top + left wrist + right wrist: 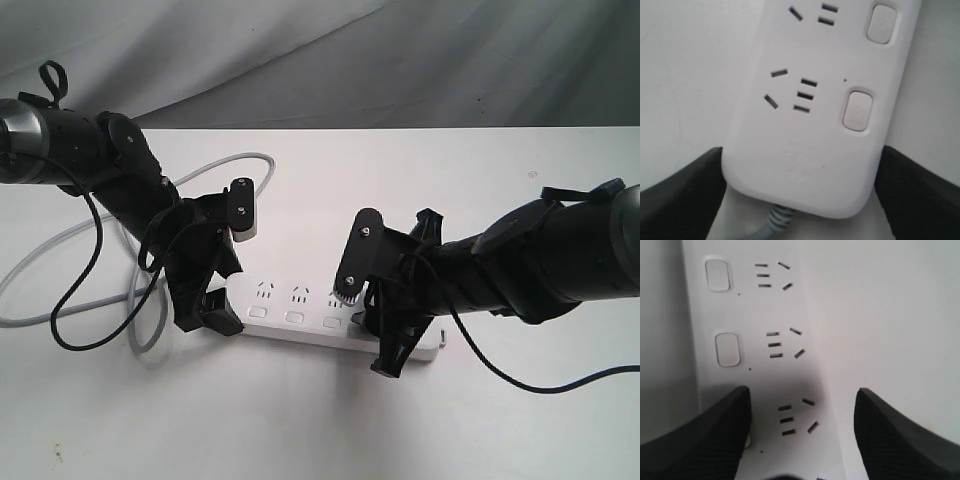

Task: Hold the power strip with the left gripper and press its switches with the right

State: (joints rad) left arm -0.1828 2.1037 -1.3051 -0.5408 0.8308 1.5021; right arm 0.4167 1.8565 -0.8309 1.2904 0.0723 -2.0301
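The white power strip point(290, 305) lies flat on the white table point(320, 430), its grey cord point(60, 240) looping off to the left. My left gripper point(212, 305) is shut on the cord end of the power strip point(810, 125), one black jaw against each long side. My right gripper point(375, 330) stands open over the strip's right half. In the right wrist view one of its fingers point(715, 435) covers a switch and the other hangs beyond the strip's edge. Whether that switch is pressed down is hidden. Other switches point(294, 317) point(858, 109) point(728, 348) lie uncovered.
A thin black cable point(70, 320) hangs from the left arm and loops over the table beside the cord. Another black cable point(540, 385) trails from the right arm. Grey cloth point(400, 60) hangs behind the table's far edge.
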